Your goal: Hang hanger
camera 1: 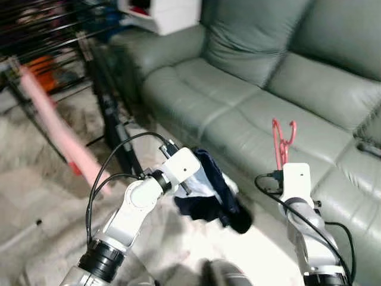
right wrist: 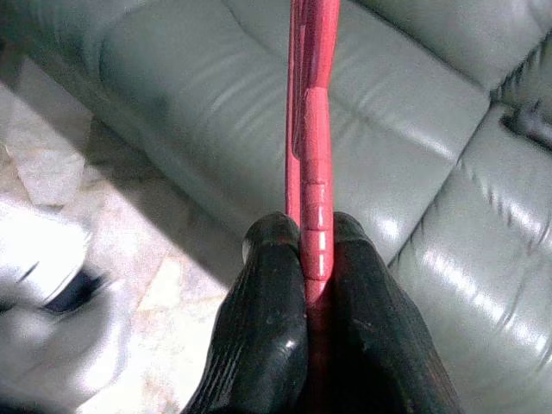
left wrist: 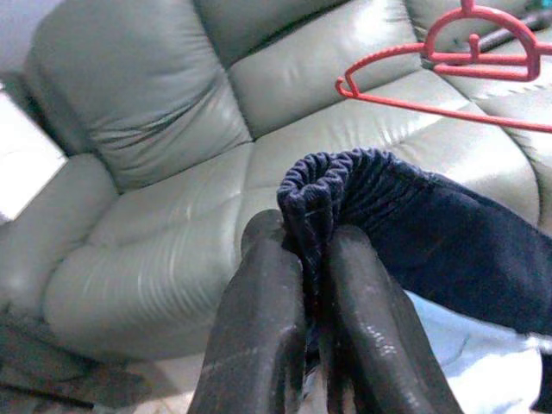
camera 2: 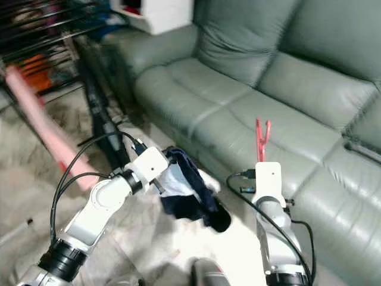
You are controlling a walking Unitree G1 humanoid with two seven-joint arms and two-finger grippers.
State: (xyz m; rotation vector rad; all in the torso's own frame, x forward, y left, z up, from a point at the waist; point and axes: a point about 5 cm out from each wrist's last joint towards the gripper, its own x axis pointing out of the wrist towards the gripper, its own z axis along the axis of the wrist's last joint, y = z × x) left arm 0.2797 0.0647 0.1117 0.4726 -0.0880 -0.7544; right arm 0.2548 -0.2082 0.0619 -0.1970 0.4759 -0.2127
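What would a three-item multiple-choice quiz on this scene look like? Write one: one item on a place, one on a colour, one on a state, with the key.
1. Where does the drying rack stand?
A. On the robot's left
B. On the sofa
C. Behind the right arm

2. What colour is the hanger?
A. Blue
B. Red
C. White

3. What is the left end effector doing?
A. Hanging open
B. Pinching the dark garment
C. Gripping a cable

Key: 1 A, the rack sits at the head views' upper left, beside the green sofa. 2 B, the right end effector clamps a red hanger. 3 B, both fingers squeeze the garment's ribbed band.
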